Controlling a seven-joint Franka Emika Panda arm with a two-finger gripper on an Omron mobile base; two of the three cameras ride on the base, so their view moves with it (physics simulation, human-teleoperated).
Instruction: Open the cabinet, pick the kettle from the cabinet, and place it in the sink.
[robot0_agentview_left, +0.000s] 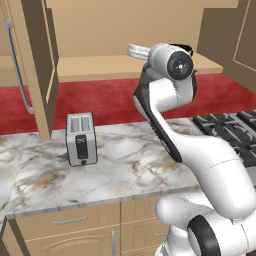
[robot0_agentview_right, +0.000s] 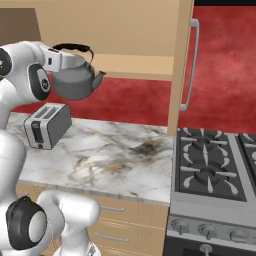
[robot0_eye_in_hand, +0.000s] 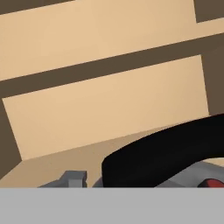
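1. The cabinet (robot0_agentview_right: 125, 30) stands open: one door (robot0_agentview_right: 181, 65) hangs swung out, edge-on, with its silver bar handle (robot0_agentview_right: 192, 65) facing the cooktop (robot0_agentview_right: 215, 165), so the first step looks finished.
2. The kettle (robot0_agentview_right: 75, 80) is off the shelf and in the air, just in front of the cabinet's lower shelf edge and above the toaster (robot0_agentview_right: 47, 125), well clear of it.
3. The pincer (robot0_agentview_right: 64, 56) is partly closed on the kettle's black arched handle (robot0_agentview_right: 75, 47); the pot hangs below it with its spout pointing away from the arm, toward the open door.
4. In the hand view the black handle (robot0_eye_in_hand: 175, 153) crosses the bottom, with the cabinet's back panel and shelves behind it.
5. Judged from this, opening and picking are done; the carry and the placing remain.
6. The sink lies outside these pictures, so the route from the cabinet to it cannot be judged, only that the marble bench (robot0_agentview_left: 130, 165) below holds the toaster.
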